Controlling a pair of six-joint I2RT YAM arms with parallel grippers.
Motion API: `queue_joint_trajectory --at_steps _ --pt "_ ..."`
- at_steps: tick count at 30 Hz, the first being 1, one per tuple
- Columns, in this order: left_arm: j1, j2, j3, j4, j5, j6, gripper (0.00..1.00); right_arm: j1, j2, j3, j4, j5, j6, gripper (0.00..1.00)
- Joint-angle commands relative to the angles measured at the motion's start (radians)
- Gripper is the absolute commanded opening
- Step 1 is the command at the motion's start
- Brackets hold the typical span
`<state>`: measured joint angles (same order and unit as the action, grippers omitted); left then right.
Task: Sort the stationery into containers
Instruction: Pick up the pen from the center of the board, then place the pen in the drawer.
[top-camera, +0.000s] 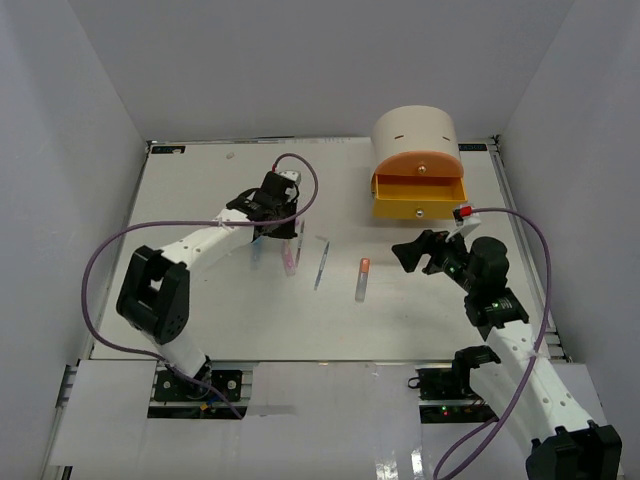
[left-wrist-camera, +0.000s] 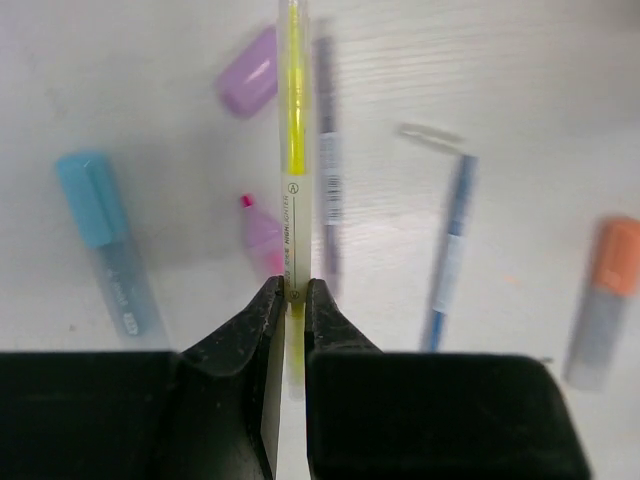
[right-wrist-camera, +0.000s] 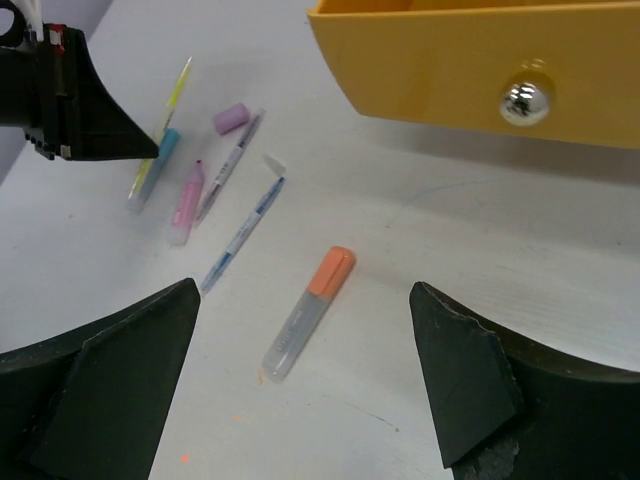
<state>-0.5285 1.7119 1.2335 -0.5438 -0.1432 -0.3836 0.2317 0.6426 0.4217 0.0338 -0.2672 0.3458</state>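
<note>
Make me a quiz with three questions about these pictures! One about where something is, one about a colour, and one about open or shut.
1. Where is the grey plastic marker with the orange cap? A) on the floor B) on the white table C) up in the air
2. What colour is the ink in the thin clear plastic pen pinched in the black left tool? A) yellow B) red C) black
3. The black right tool is: A) shut on a marker B) open C) out of view
Answers: B, it lies flat on the table; A, yellow shows along its barrel; B, its fingers stand wide apart, holding nothing.
</note>
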Motion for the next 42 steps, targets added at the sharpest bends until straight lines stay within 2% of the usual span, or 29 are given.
queue_joint_trajectory --at_steps 1,6,10,16,17,27,42 --pt "-0.036 -0.173 0.017 0.149 0.187 0.227 0.00 0.011 0.057 0.095 0.106 -0.144 0.050 0.93" --pt "-0.082 -0.290 -0.078 0.274 0.345 0.486 0.00 0.060 0.181 0.214 0.136 -0.199 0.097 0.95" --pt "-0.090 -0.360 -0.138 0.326 0.502 0.554 0.00 0.112 0.285 0.313 0.141 -0.205 0.113 0.96" --pt "-0.096 -0.417 -0.218 0.378 0.571 0.632 0.00 0.188 0.412 0.448 0.156 -0.214 0.125 1.00" --pt "-0.096 -0.429 -0.227 0.386 0.583 0.638 0.00 0.205 0.428 0.463 0.156 -0.219 0.125 0.96" --pt "-0.096 -0.497 -0.312 0.452 0.608 0.683 0.00 0.291 0.568 0.554 0.143 -0.184 0.110 0.84" --pt "-0.096 -0.521 -0.344 0.473 0.628 0.701 0.00 0.336 0.641 0.568 0.199 -0.185 0.121 0.50"
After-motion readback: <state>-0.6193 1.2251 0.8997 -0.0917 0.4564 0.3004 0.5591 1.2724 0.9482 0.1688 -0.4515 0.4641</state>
